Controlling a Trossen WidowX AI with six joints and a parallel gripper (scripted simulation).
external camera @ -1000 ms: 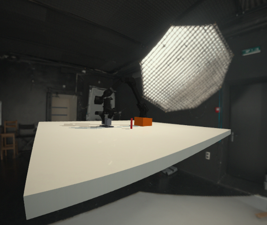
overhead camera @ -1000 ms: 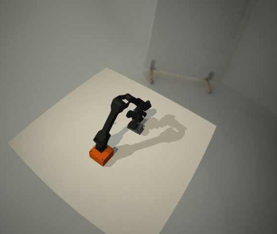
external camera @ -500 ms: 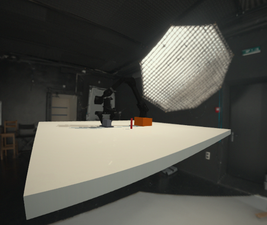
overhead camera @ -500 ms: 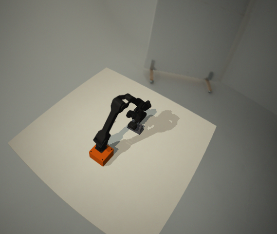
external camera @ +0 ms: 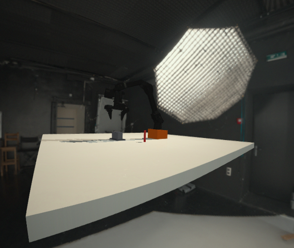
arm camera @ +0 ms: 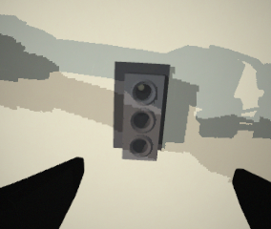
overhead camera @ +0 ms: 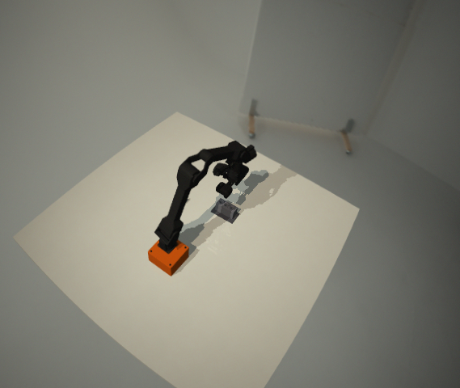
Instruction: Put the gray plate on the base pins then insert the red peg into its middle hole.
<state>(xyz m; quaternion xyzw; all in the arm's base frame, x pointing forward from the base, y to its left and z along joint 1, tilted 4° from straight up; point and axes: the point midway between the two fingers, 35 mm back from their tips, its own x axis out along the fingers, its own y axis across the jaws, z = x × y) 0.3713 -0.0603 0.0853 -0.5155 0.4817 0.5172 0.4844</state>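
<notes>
Fingers (external camera: pixel 116 114) spread wide and empty, hanging high above the gray plate (arm camera: pixel 142 113) on its base (external camera: pixel 118 135).

Fingers' dark tips show at the lower left and lower right corners of the wrist view, well apart, with nothing between them; the desk (external camera: pixel 109 170), pale and broad, carries everything; the black arm (overhead camera: pixel 182 191) rises from its orange mount (overhead camera: pixel 168 257) and bends over to point the fingers downward; the base sits on the desk near the mount, under and a little to one side of the fingers in the exterior view; the gray plate lies flat on top of it, its three holes in a row visible from the wrist; the red peg (external camera: pixel 144 136) stands upright on the desk between base and mount, apart from both.
</notes>
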